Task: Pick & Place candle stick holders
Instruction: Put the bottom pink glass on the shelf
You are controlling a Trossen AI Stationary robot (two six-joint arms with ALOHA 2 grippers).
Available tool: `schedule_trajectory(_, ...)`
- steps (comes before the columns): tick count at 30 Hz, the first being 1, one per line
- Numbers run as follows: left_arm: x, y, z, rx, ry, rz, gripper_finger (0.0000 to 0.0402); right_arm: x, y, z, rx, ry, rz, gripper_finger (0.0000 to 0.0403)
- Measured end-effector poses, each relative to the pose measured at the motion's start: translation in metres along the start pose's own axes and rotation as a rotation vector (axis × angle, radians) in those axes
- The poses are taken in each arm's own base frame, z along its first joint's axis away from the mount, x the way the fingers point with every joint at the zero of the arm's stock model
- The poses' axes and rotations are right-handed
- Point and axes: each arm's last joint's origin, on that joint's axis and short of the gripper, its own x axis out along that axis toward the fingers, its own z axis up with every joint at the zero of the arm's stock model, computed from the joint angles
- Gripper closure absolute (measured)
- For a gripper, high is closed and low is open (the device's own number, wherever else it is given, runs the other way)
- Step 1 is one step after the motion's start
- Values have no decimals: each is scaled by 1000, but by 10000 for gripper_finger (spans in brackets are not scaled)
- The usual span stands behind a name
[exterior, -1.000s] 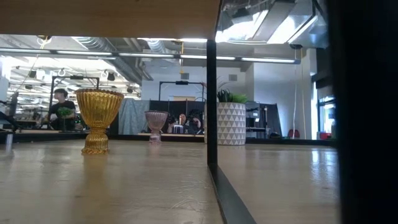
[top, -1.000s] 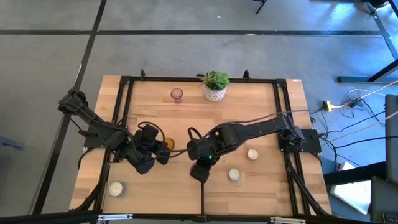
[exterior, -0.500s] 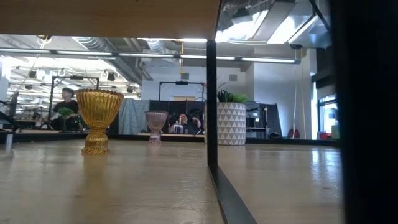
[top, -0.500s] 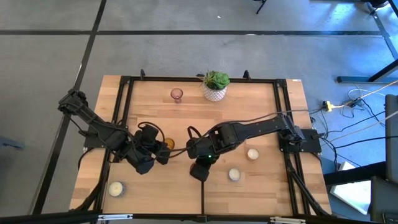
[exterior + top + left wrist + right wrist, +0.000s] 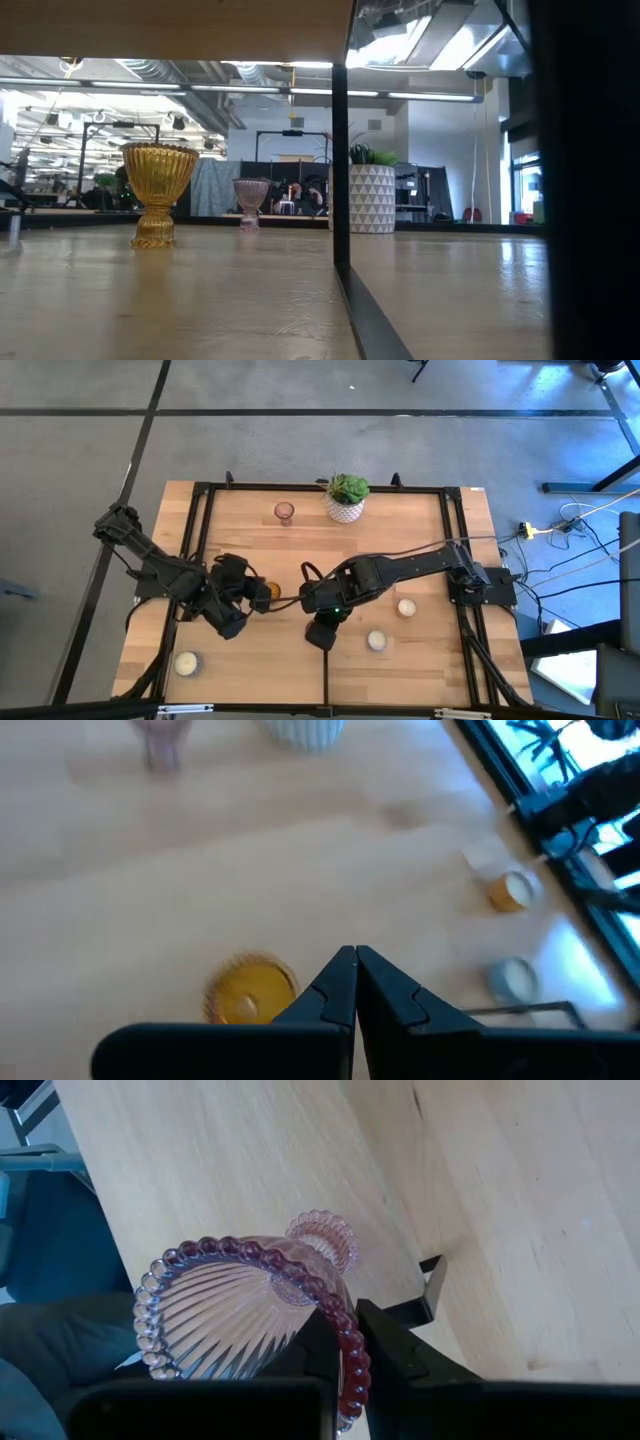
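Note:
My right gripper (image 5: 320,637) hangs over the table's near middle, shut on a pinkish-purple glass candle stick holder (image 5: 235,1315). My left gripper (image 5: 355,982) is shut and holds nothing. It hovers just beside an amber glass holder (image 5: 269,592), which stands upright on its foot (image 5: 155,238). A second pinkish holder (image 5: 284,511) stands at the far side on its foot. White holders sit at the near left (image 5: 185,662) and near right (image 5: 376,641), (image 5: 406,608). My right gripper pinches the beaded rim (image 5: 352,1352) of the pinkish holder, one finger inside the cup and one outside. The fingers slant down from above. The holder is tilted, its foot (image 5: 322,1238) pointing away from the fingers toward the table. I cannot tell whether the foot touches the wood.
A white patterned pot with a green plant (image 5: 346,500) stands at the far middle. A black frame (image 5: 325,490) runs round the tabletop, with an upright bar (image 5: 340,150) near the low camera. Bare wood lies between the arms and the far edge.
My left gripper has turned a little at the wrist beside the amber holder and shifted slightly toward the far side. The holders are as before.

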Motion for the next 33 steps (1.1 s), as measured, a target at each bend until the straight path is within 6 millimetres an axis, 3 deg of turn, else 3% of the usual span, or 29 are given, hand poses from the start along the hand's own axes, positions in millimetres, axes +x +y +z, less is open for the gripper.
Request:
schedule_trajectory(5, -10, 13, -2, 350, -77, 47, 400, 0, 0, 0, 0, 1, 0, 383)
schedule_trajectory(8, -28, 13, -8, 546, -160, -53, 400, 0, 0, 0, 0, 4, 3, 383)
schedule_trajectory(13, -74, 27, -9, 551, -263, -298, 400, 0, 0, 0, 10, 6, 5, 383)
schedule_trajectory(18, -104, 28, -29, 635, -288, -473, 400, 0, 0, 0, 28, 7, 5, 383)
schedule_trajectory(27, -80, -22, -59, 884, -101, -564, 400, -1, -6, 5, 100, 34, 27, 383)
schedule_trajectory(33, -63, -44, -67, 933, -132, -587, 400, -2, -11, 5, 193, 75, 21, 383)
